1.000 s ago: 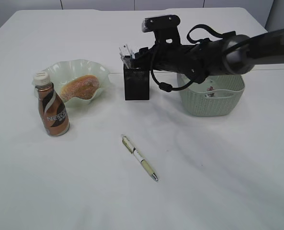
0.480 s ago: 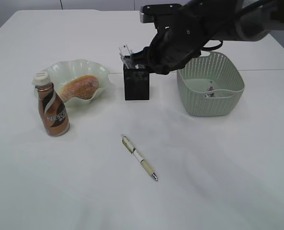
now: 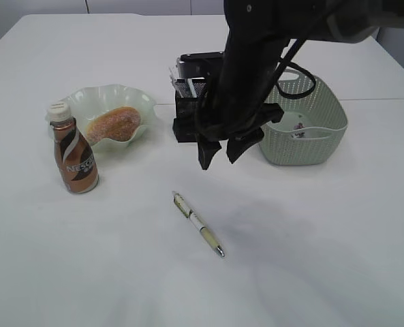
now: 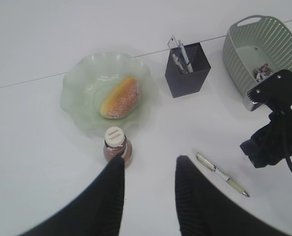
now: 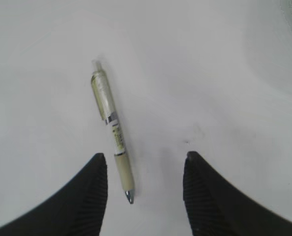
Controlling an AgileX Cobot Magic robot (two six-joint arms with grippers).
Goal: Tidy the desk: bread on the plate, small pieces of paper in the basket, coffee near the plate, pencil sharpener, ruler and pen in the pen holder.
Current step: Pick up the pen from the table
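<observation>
Nearest on the desk [image 3: 311,259], at about six o'clock, lies the pen [image 3: 198,223], flat, slanted, untouched. Could roll or skid aside if pinched off-centre, since slim and round. Farther back, toward twelve o'clock, hangs the right gripper [image 3: 219,154], pointing steeply down, parted, empty, above the pen. Beyond it: pen holder [image 3: 187,127], basket [image 3: 311,146]. Left gripper [image 4: 148,172] parted, empty, raised over the coffee [image 4: 117,146].

We see a plain white matt surface [image 3: 324,259] bearing a shiny brown plastic coffee bottle [image 3: 75,159] with a white cap, a pale green translucent ruffled plate [image 3: 144,102] (glassy in finish), a black perforated metal mesh pen holder [image 4: 187,71], a grey-green woven-look plastic basket [image 3: 304,146], and a cream pen [image 5: 112,128] with glossy metal bands. The black tool fingers [image 5: 94,189] look ribbed and matt.
</observation>
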